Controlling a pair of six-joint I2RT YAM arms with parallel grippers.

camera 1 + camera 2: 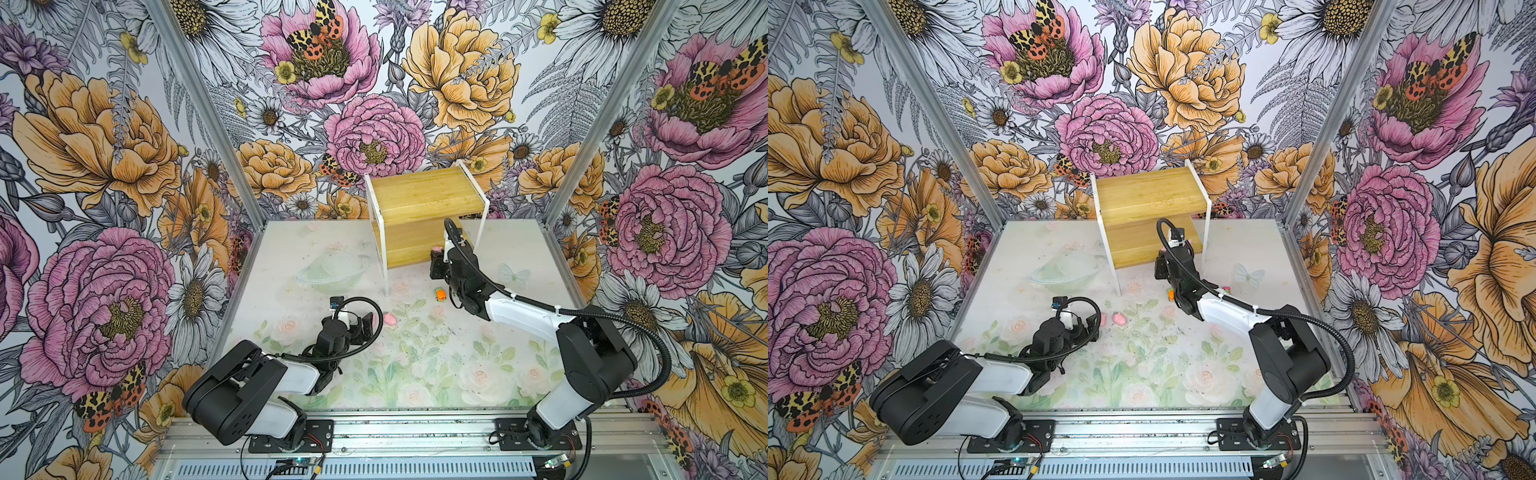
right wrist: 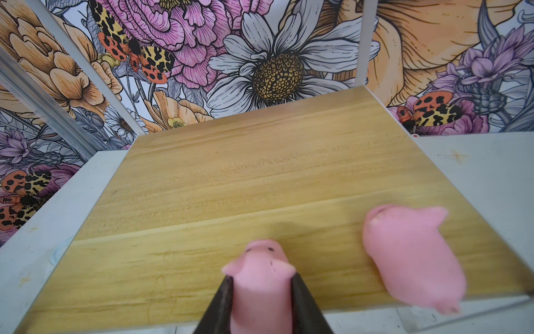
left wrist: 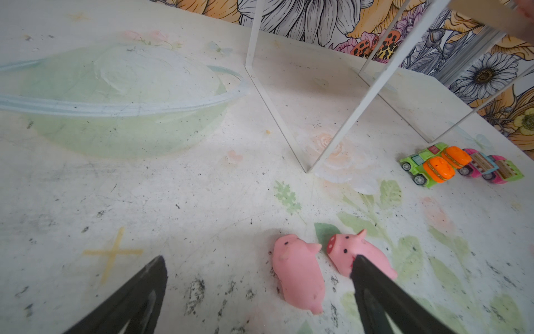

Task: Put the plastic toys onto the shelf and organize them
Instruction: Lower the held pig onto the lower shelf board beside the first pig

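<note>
The shelf (image 1: 424,199) (image 1: 1150,195) stands at the back of the table in both top views. My right gripper (image 2: 262,277) (image 1: 436,255) is shut on a pink pig toy (image 2: 261,260), held just above the front edge of the lower board (image 2: 144,260). A second pink pig (image 2: 410,260) lies on that board beside it. My left gripper (image 3: 258,260) (image 1: 368,326) hangs open low over the table. Two more pink pigs lie there: one (image 3: 297,274) between the fingers, the other (image 3: 346,251) partly behind a fingertip. Two orange-and-green cars (image 3: 433,164) and two pink cars (image 3: 491,167) sit close together past the shelf's leg.
The shelf's thin white legs (image 3: 332,115) stand on the table between the pigs and the back wall. A faint green planet print (image 3: 115,101) covers the mat's left side. Flowered walls close in the table on three sides.
</note>
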